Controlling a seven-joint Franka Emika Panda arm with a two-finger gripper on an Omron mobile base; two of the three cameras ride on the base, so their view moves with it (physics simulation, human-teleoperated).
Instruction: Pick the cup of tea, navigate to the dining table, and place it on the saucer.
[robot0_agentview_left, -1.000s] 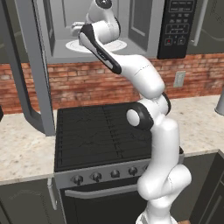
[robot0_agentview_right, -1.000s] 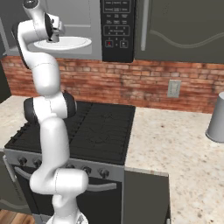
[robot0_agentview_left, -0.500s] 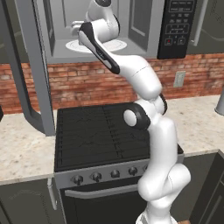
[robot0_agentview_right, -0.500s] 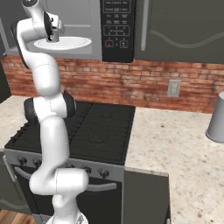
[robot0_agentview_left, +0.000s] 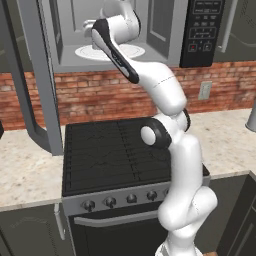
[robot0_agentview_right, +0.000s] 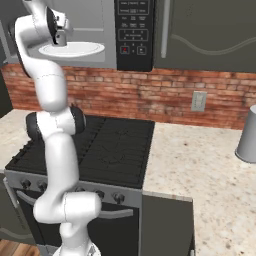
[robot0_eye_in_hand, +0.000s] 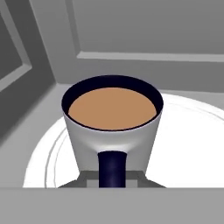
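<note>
Up inside the open microwave (robot0_agentview_left: 60, 35), white turntable plate (robot0_agentview_right: 75, 49) from both base cameras; close on hand camera, cup of tea (robot0_eye_in_hand: 112, 124) upright, gripper (robot0_agentview_right: 61, 36) clenched on dark handle

Grey cup of tea (robot0_eye_in_hand: 113, 131), dark rim, brown liquid, white plate (robot0_eye_in_hand: 188, 144)

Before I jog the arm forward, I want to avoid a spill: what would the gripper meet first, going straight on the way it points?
The grey mug of brown tea: its dark handle sits right at the gripper, which is shut. Beyond it stands the microwave's grey back wall, though depth is hard to judge.
</note>
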